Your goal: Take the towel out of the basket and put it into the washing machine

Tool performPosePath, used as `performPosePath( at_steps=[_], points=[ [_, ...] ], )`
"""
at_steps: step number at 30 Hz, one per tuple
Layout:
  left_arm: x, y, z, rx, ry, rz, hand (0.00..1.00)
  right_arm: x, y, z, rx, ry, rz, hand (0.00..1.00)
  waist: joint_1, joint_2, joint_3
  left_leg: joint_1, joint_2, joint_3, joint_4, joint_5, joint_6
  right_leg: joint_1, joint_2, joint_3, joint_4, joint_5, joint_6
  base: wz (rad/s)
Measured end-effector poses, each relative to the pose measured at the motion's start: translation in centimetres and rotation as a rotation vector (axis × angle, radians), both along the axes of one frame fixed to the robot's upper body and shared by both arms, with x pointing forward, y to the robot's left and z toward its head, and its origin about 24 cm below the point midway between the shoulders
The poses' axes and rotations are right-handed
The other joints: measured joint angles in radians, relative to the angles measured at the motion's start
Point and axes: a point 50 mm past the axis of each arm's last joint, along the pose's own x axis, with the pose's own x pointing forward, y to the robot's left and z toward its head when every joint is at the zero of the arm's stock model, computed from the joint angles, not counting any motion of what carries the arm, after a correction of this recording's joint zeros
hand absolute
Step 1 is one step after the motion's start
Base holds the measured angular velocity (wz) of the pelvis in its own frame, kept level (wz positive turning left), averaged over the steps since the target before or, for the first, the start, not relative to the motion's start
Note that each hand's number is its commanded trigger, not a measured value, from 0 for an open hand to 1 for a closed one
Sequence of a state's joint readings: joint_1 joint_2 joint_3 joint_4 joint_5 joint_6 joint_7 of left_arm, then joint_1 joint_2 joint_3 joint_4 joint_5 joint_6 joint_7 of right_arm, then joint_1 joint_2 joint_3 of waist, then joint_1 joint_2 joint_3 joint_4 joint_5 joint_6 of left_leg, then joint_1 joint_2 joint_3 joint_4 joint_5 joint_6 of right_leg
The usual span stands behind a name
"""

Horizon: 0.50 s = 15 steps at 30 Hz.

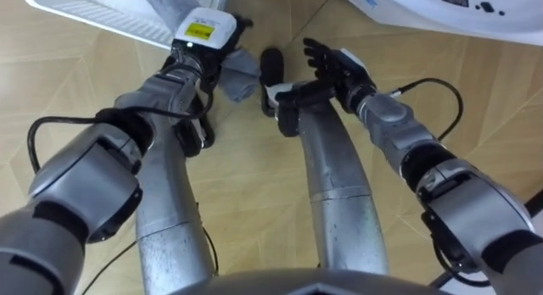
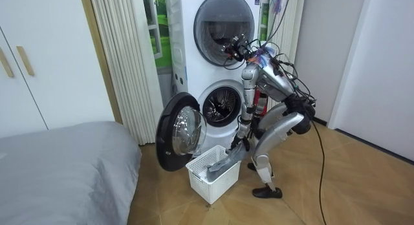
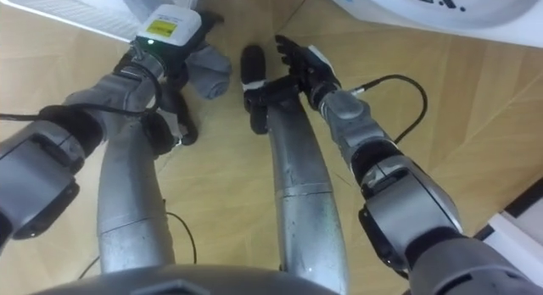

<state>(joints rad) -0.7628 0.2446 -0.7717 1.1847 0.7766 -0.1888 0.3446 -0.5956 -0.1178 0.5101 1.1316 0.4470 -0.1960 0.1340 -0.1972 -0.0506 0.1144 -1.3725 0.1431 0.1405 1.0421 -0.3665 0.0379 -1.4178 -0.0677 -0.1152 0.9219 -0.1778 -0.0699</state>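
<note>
The grey towel (image 1: 237, 72) is bunching at eleven o'clock in the grasping left robot hand (image 1: 201, 42), its tail trailing into the white basket (image 2: 217, 183). The right robot hand (image 1: 335, 62) is hovering released at one o'clock. The cloth needs lifting clear of the rim before swinging to the washing machine (image 2: 222, 107).

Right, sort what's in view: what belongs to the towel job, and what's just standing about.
Job: towel, gripped in the left hand; basket; washer, its door open; right hand, open, holding nothing.
Just there: upper machine, bed, curtain, wardrobe.
</note>
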Motion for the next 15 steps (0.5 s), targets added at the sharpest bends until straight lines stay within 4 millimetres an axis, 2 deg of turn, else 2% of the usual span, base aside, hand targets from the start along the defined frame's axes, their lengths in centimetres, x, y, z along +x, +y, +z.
performPosePath(
  at_steps=[6,15],
  points=[
    [0.9,-0.4,1.2,0.009,-0.013,-0.012,1.00,0.2,0.3,0.3,0.017,-0.011,-0.004,0.00,-0.003,-0.003,-0.0014,-0.002,-0.001,0.000,-0.002,-0.003,0.002,-0.001,0.000,0.000,-0.001,-0.002,0.003,0.00],
    [-0.7,-2.0,-0.9,0.044,0.116,-0.083,1.00,-0.6,0.3,-1.1,-0.028,0.042,0.005,0.00,0.012,-0.002,-0.0032,0.065,-0.003,-0.001,-0.020,-0.003,0.002,0.066,-0.003,-0.005,-0.020,-0.002,0.004,0.00]
  ],
)
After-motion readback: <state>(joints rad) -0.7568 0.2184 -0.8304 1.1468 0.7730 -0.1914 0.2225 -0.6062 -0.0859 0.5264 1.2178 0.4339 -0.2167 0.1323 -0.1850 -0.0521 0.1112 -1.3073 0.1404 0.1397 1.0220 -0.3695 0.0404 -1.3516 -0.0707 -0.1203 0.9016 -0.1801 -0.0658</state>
